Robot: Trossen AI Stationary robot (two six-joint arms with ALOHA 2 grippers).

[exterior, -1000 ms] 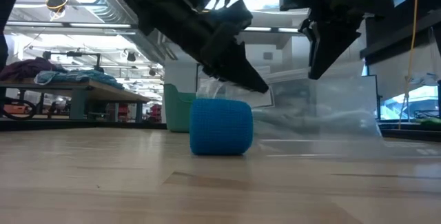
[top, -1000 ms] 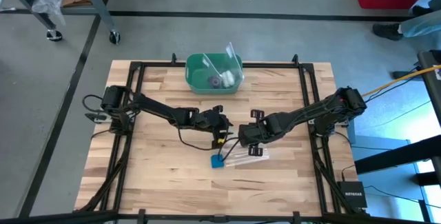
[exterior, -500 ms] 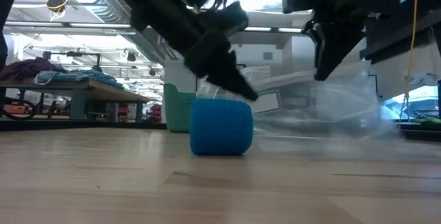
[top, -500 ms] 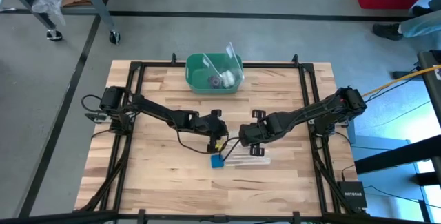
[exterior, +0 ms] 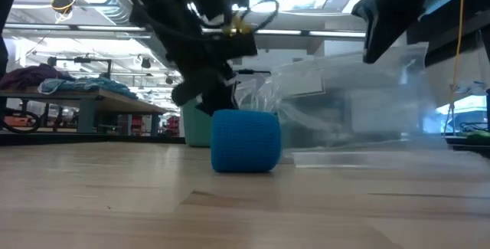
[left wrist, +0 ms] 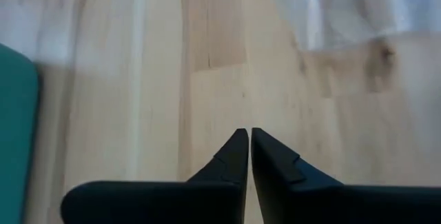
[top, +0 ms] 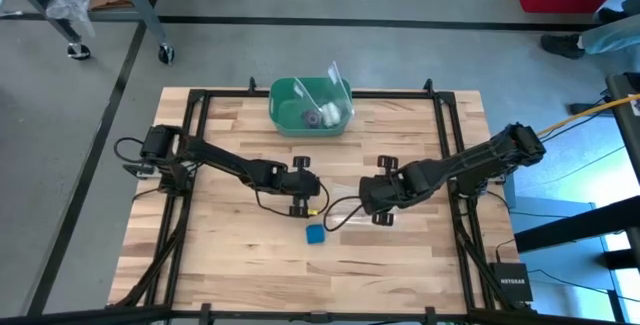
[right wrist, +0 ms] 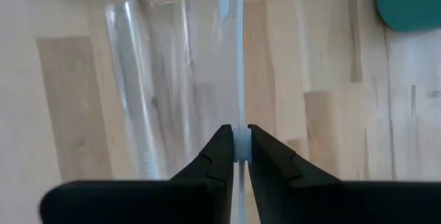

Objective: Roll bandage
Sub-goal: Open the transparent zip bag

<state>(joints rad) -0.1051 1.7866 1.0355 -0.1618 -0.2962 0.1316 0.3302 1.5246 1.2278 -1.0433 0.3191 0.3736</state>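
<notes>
- Near the middle of the desk (top: 230,235), toward its front edge, the bandage (top: 316,234) sits as a small compact blue roll; in the low view (exterior: 245,141) it stands on the wood with nothing gripping it.
- The left end effector (top: 311,206) hangs just behind the roll, apart from it; its wrist view (left wrist: 243,145) shows the two dark fingers pressed together over bare wood, holding nothing.
- The right end effector (top: 368,203) is to the right of the roll and pinches the edge of a clear plastic bag (top: 345,198); in its wrist view (right wrist: 240,143) the fingers stand narrow with the thin plastic (right wrist: 148,79) between them.
- In the low view the clear bag (exterior: 352,103) is held up by its top edge, its lower part still on the desk, behind and to the right of the roll.
- At the far edge of the desk stands a green bin (top: 310,106) with a clear sheet sticking out of it, well apart from the bandage.
</notes>
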